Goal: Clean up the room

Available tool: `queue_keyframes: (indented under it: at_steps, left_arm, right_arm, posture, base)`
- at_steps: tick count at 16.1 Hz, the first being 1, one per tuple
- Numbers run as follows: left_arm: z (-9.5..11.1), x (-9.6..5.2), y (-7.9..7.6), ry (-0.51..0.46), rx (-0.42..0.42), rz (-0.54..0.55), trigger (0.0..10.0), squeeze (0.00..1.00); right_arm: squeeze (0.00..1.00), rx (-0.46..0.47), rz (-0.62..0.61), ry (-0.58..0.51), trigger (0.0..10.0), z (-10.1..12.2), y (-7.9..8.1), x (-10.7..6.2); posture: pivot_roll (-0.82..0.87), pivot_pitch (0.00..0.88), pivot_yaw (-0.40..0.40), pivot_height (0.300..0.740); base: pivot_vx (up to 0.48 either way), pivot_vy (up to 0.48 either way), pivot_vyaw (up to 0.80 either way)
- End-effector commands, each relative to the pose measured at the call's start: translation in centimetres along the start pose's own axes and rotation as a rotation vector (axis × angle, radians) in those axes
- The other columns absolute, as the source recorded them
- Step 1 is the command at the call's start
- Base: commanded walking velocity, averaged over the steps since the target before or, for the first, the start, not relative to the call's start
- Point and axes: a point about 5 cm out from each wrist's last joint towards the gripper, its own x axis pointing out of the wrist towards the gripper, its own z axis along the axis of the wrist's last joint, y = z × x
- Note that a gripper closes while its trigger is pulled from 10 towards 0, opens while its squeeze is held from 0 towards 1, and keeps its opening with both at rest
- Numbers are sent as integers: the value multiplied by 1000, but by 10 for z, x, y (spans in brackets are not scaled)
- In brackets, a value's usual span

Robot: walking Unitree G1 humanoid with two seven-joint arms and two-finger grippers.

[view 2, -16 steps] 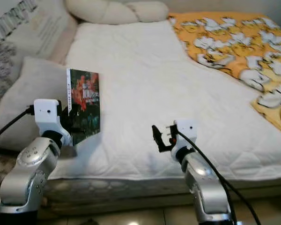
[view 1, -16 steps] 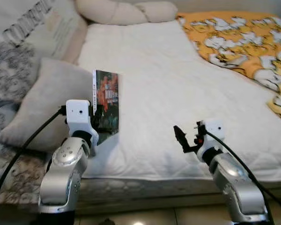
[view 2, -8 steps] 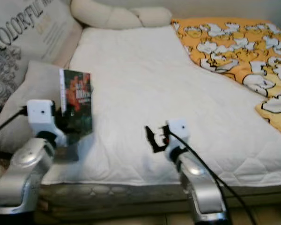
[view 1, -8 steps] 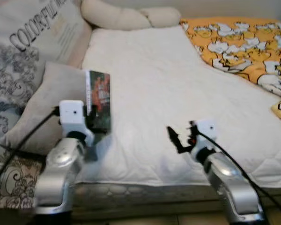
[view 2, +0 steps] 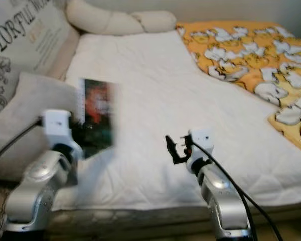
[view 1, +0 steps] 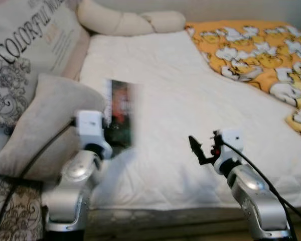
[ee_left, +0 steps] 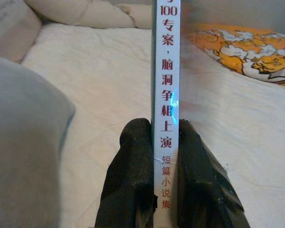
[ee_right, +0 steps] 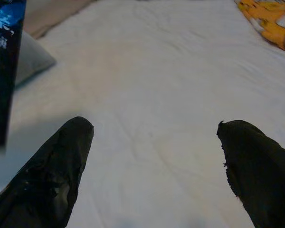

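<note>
Carrying a book [view 1: 121, 111] upright above the near left part of the bed [view 1: 190, 100], the left gripper [ee_left: 166, 142] has both black fingers [ee_left: 133, 161] pinched onto the white spine, one on each cover, low on the volume; the cover is blurred in the head views, so only dark green and red can be made out. It stands just beside the grey pillow [view 1: 37, 125] that lies at the bed's left edge, with the large printed cushion [view 1: 25, 45] behind that. Over the near edge of the mattress the right gripper [ee_right: 156, 156] hangs with its fingers spread wide and nothing between them. By my reading the book is lifted and in transit, so the step in hand is taking it off the bed. Next comes finding a proper place for it, which none of the views shows yet, while holding the spine firmly enough that the tall book does not swing in the grip
</note>
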Motion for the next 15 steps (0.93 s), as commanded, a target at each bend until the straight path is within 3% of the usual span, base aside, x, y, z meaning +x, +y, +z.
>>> queue_keyframes:
  at_steps: [1, 4, 6, 12, 15]
  left_arm:
    - [11, -4, 10, -56, 22, 41, 10000, 0]
    - [11, -6, 11, -55, 26, 50, 10000, 0]
    - [11, -7, 12, -54, 27, 55, 10000, 0]
    - [9, -4, 5, -37, 42, 4, 10000, 0]
    - [7, 6, -2, -2, 60, -68, 10000, 0]
  right_arm:
    - [0, -22, 43, -2, 10000, 2, 10, 3]
    - [0, -139, 95, 17, 10000, -1, 16, 3]
    - [0, -33, 41, 17, 10000, -3, 11, 3]
    - [0, -37, 11, 18, 10000, -4, 6, -1]
    - [0, -16, 2, 21, 10000, -2, 3, -1]
  posture:
    - [-35, 12, -1, 740]
    - [-29, 17, -6, 740]
    - [-24, 23, -6, 740]
    - [-39, 38, 15, 740]
    - [-46, 46, 18, 740]
  base:
    - [270, 0, 0]
    - [173, 0, 431]
    - [0, 0, 0]
    - [0, 0, 0]
    - [0, 0, 0]
